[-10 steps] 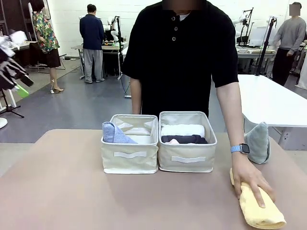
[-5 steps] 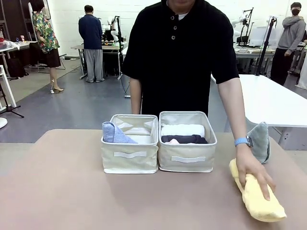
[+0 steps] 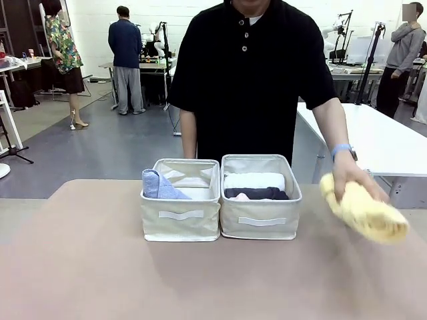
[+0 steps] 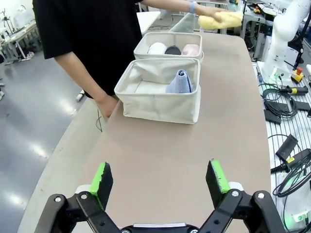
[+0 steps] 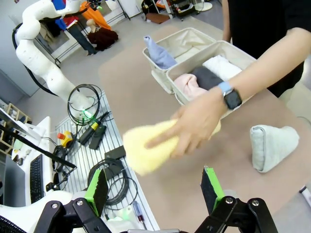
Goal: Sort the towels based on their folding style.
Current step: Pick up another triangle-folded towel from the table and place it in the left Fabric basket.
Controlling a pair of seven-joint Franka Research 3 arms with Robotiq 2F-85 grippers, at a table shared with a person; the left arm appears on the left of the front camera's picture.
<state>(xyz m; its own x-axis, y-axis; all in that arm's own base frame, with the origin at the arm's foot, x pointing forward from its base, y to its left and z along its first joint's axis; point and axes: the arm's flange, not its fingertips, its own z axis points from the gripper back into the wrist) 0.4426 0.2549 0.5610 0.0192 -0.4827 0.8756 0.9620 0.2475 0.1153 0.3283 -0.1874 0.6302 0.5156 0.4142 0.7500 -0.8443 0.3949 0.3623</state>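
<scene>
Above the right side of the table (image 3: 80,267), just right of the two cream bins, the yellow rolled towel (image 3: 365,215) is held off the surface by the person's hand (image 3: 352,181). The fingers are laid over its top. The towel is blurred and tilted, with its right end lower than its left. A blue-strapped watch (image 3: 343,151) is worn on that wrist.

Behind the yellow towel, the grey-teal cone towel (image 5: 272,145) is seen on the table, well apart from the bins.

At the middle of the table the bins are set side by side, touching. In the right bin (image 3: 260,227) three rolled towels are packed together: the white towel (image 3: 253,180) at the far side, the dark grey towel (image 3: 257,193) next to it, and the pink towel (image 5: 187,85) at the near side. In the left bin (image 3: 180,223) the light blue cone towel (image 3: 157,185) is propped in the near left corner, point upward.

The person's other hand (image 4: 108,104) is seen at the table's far edge, behind the left bin.

The left gripper (image 4: 160,182) is held above the left end of the table, its jaws spread wide with nothing between them. The right gripper (image 5: 154,187) is held high at the right side, just as wide and empty, with the hand and yellow towel below it.
</scene>
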